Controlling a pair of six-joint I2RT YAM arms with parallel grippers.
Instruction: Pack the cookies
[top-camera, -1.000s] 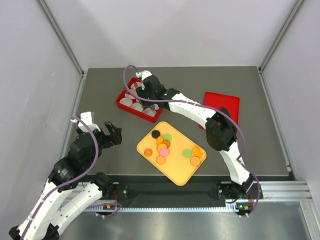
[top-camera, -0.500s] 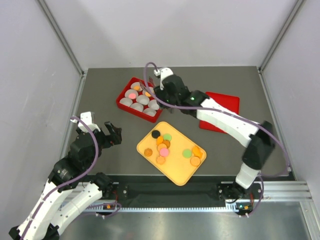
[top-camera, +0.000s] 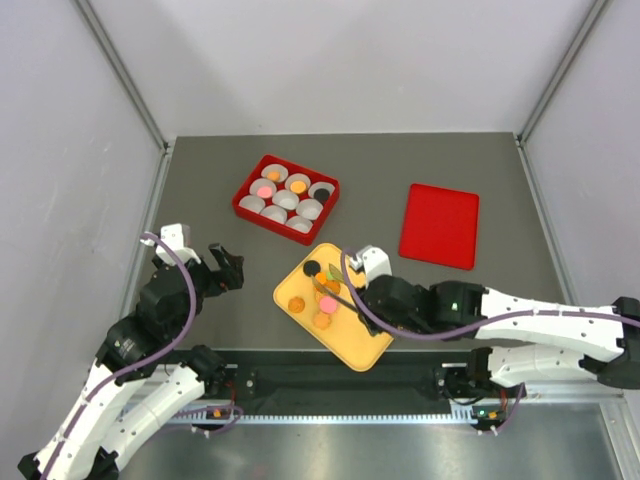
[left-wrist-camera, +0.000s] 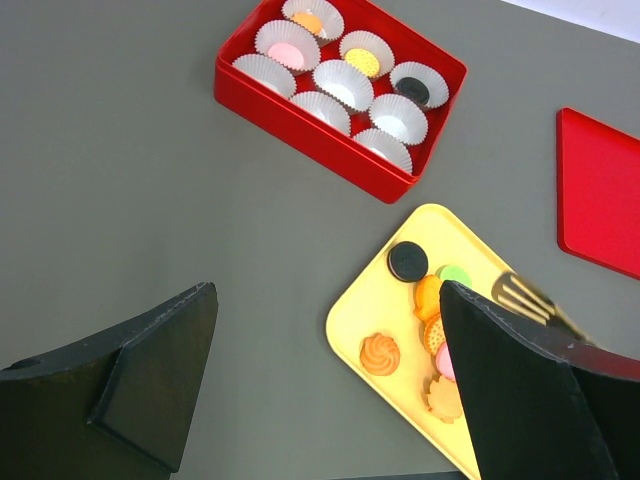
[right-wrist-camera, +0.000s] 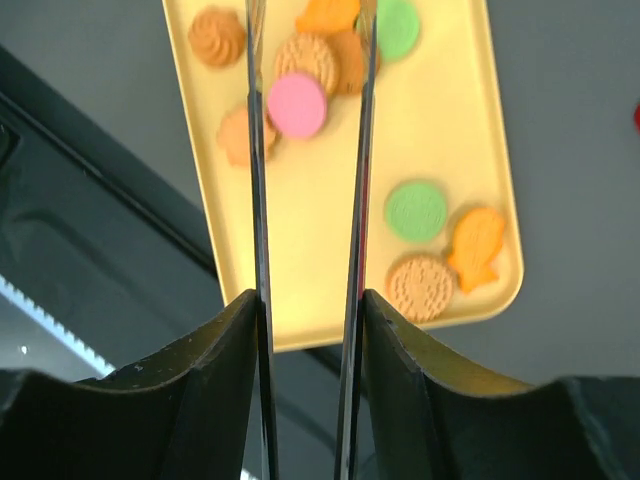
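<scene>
Right gripper (right-wrist-camera: 306, 60): narrowly spread, holding empty tongs, above tray (right-wrist-camera: 300, 250). Left gripper (left-wrist-camera: 328, 300): spread wide, left of tray. Cookies (right-wrist-camera: 297, 105): most on tray, four in box (left-wrist-camera: 330, 140) beyond tray. Risk: crowded pile, double grab.

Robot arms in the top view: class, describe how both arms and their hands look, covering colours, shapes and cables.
The left arm and right arm have white shells, black joints and a looping purple cable each. The left hand has broad black wedge-shaped fingers; the right hand has them too, holding thin, silvery, blade-like tongs.
</scene>
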